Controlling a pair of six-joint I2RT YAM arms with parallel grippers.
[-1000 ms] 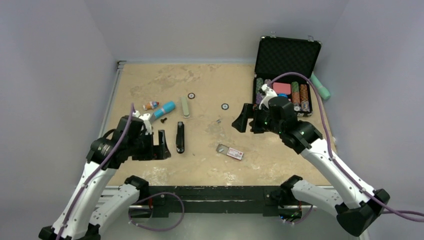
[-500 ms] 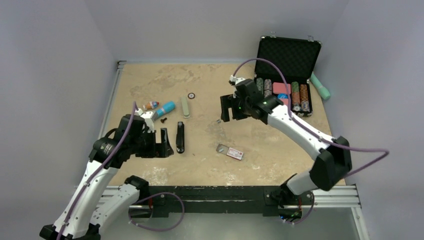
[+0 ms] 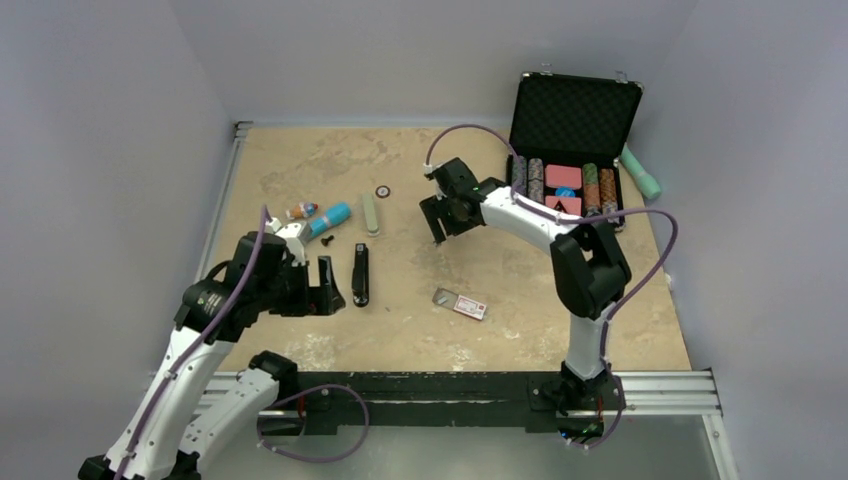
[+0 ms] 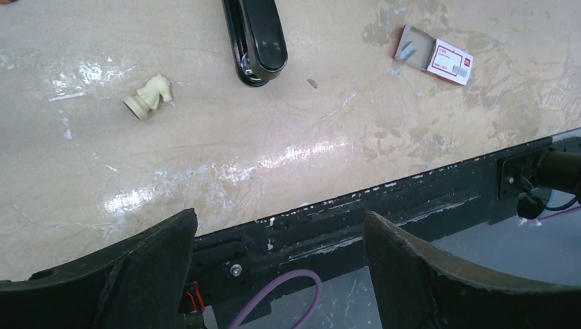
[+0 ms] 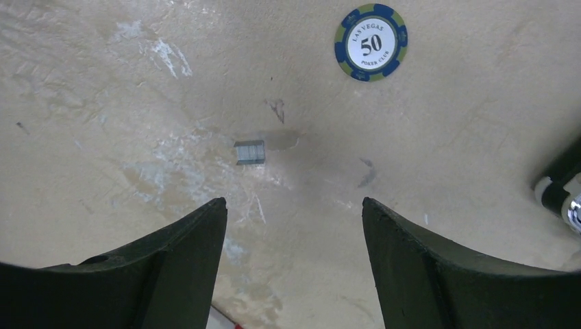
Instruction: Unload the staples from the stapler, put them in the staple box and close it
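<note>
The black stapler (image 3: 360, 275) lies shut on the table, and its front end shows at the top of the left wrist view (image 4: 255, 38). My left gripper (image 3: 326, 287) hangs open just left of it, over the near table edge (image 4: 279, 218), holding nothing. A short strip of staples (image 5: 249, 152) lies loose on the table. My right gripper (image 3: 438, 215) hovers open over it, and the strip sits a little beyond the fingertips (image 5: 293, 202), nothing between them.
A staple box (image 3: 460, 303) lies slid open right of the stapler. A cream chess knight (image 4: 148, 96) lies near the left gripper. A blue poker chip (image 5: 371, 41) is beyond the staples. An open chip case (image 3: 570, 150) stands back right. Small items (image 3: 335, 215) lie at mid-left.
My right arm has swung left from beside the chip case to over the staple strip and poker chip, its jaws narrowing a little. The left arm has not moved.
</note>
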